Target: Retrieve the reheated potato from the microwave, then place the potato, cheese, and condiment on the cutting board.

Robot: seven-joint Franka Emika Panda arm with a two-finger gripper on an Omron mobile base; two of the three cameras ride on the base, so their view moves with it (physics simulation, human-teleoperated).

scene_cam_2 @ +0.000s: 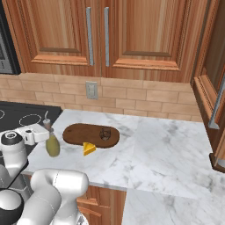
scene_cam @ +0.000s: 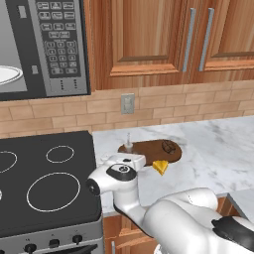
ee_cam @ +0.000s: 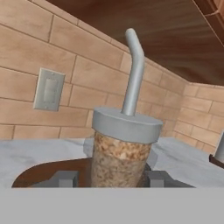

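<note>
**Hand view: fingers at the condiment's neck**

Hand view put the condiment dead centre for me, its speckled neck rising between my two finger tips under a grey cap with a bent spout. Both tips sat just beside the neck; I could not tell whether they pressed on it.

From the right base view, my gripper reached the olive-green bottle, which stood upright on the marble counter just left of the cutting board. I saw the potato lying on the board's right part and the cheese at its front edge. The microwave hung open over the stove, a white plate inside.
</note>
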